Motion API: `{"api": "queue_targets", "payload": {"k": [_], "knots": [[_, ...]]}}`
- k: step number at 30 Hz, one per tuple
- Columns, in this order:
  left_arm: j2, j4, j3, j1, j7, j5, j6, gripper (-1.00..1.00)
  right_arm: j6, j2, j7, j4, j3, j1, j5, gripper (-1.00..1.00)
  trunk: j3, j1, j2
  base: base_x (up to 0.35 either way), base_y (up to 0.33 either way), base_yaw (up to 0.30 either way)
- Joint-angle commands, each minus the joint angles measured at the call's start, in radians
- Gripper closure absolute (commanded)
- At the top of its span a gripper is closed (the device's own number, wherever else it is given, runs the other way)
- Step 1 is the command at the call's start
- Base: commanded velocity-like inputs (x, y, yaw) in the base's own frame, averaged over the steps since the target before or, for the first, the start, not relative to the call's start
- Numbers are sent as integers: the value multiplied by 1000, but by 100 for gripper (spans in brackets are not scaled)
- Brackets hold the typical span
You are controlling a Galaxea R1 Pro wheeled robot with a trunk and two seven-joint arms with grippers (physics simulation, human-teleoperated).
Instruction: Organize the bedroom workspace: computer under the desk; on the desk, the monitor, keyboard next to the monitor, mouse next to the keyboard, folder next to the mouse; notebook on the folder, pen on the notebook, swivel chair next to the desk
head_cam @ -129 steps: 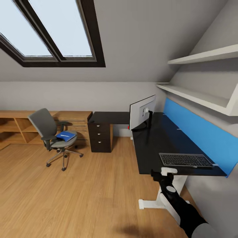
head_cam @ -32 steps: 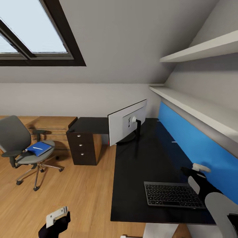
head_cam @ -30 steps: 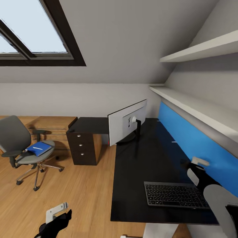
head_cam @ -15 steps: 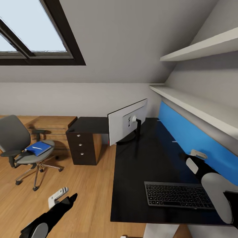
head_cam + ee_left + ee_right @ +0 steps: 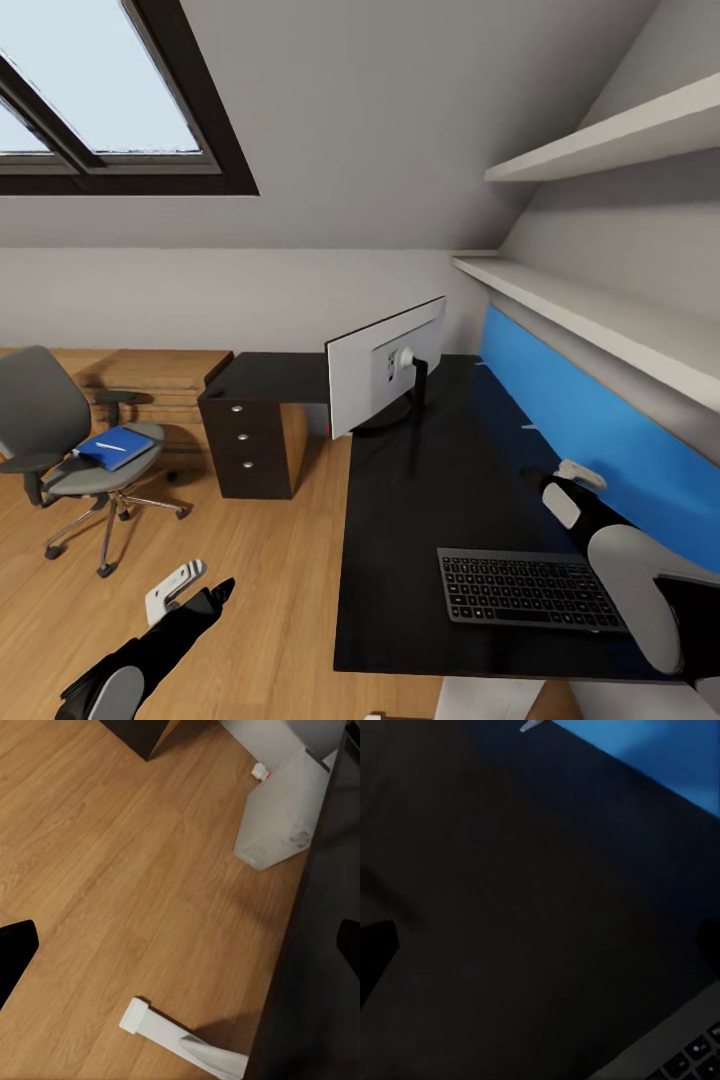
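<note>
The white-backed monitor (image 5: 385,375) stands on the black desk (image 5: 420,500). A dark keyboard (image 5: 530,590) lies near the desk's front edge, and its corner (image 5: 686,1057) is in the right wrist view. My right gripper (image 5: 560,482) hovers open over the desktop just beyond the keyboard, holding nothing. The grey swivel chair (image 5: 60,440) stands at the left, away from the desk, with a blue folder (image 5: 115,447) on its seat and a thin white pen on top. My left gripper (image 5: 185,592) is open and empty over the floor. The grey computer tower (image 5: 281,817) sits under the desk.
A dark drawer unit (image 5: 255,440) adjoins the desk's far left end, beside low wooden shelving (image 5: 150,375). A blue panel (image 5: 600,440) and white wall shelves (image 5: 590,310) run along the right. The desk's white foot (image 5: 180,1039) rests on the wooden floor (image 5: 230,560).
The camera has come closer to the desk since the oldest frame. In the last second my left arm stretched forward over the floor and my right gripper moved farther over the desk past the keyboard.
</note>
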Motion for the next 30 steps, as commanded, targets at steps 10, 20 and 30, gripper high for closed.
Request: {"api": "queue_targets", "payload": {"k": [10, 20, 30], "knots": [[1, -2, 4, 0, 9, 10, 3, -100, 6, 2, -5, -3, -29, 0, -2, -100, -33, 39, -72, 0, 0, -32], [3, -6, 56, 0, 9, 10, 3, -100, 6, 4, -5, -1, -29, 0, -1, -100, -63, 73, -135, 0, 0, -235], [9, -8, 100, 0, 7, 8, 1, -100, 4, 8, -5, 0, -27, 0, 3, -100, -68, 73, -135, 0, 0, -91]]}}
